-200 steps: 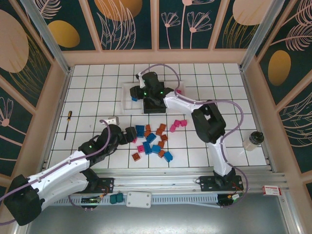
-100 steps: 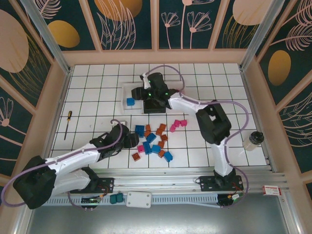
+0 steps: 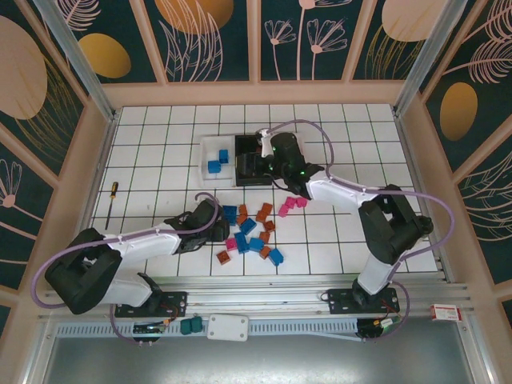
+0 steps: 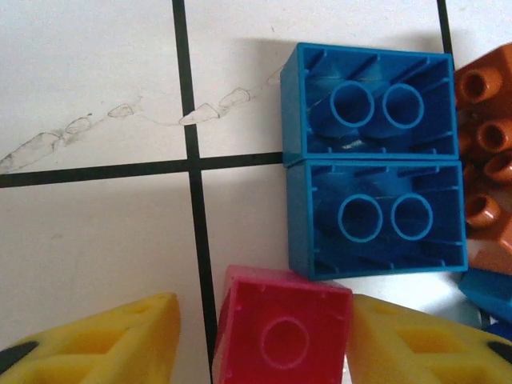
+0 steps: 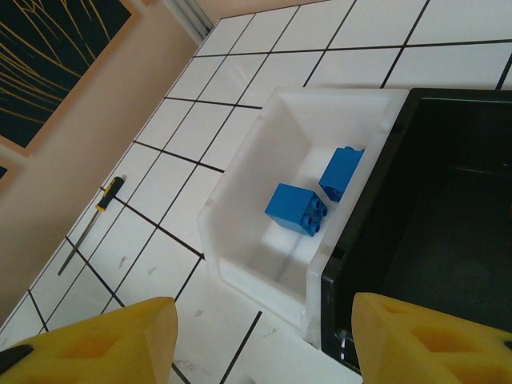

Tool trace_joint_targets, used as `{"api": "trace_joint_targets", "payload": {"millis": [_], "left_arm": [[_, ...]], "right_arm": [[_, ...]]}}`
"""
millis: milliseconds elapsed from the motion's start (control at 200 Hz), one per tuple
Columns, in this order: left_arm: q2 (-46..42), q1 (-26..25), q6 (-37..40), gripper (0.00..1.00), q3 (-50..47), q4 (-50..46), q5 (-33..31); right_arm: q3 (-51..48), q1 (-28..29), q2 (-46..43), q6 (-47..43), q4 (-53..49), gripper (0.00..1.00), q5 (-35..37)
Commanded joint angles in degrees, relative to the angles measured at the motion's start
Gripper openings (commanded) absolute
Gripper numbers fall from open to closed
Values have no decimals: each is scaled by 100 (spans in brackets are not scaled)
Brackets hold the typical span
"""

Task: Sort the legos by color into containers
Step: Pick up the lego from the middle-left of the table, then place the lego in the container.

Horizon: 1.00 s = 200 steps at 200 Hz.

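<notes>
**Top view.** White tiled desk (image 3: 352, 144) with black grout lines, enclosed by dark teal wall panels (image 3: 208, 40) painted with gold discs and pale leaf outlines and framed by aluminium posts (image 3: 76, 56).

- **9 o'clock:** a screwdriver (image 3: 111, 204) with a black-and-yellow handle lies near the left wall, handle toward 12 o'clock.
- **3 o'clock:** a clear bottle (image 3: 415, 231) with a dark cap rests at the desk's edge.
- **6 o'clock:** a metal rail (image 3: 288, 328) carries teal blocks (image 3: 190, 325) just beside a white rounded box (image 3: 228, 326).
- **5 o'clock:** a red-and-white tag (image 3: 445, 312).

**Left wrist view.** A faint scuff (image 4: 120, 120) crosses one tile.
</notes>
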Motion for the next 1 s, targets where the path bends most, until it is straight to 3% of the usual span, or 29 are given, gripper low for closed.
{"api": "trace_joint_targets", "payload": {"millis": [0,140,365,636,996], "left_arm": [[46,-33,94,46,118,109,-49],[-154,-33,42,33,175,86,67],[-265,-33,227,27,1194,112,400],[1901,-34,776,24,4089,275,833],[5151,-19,1113,25,8189,-1082,850]], "right_arm": [[-230,-19,-387,126,296,60,179],[-591,-56,-718,172,316,60,296],[-1698,-246,-1691,293,320,60,754],[-3384,-427,-3352,549,-265,61,1417],[-4126,-459,-4587,841,-1166,61,1564]]}}
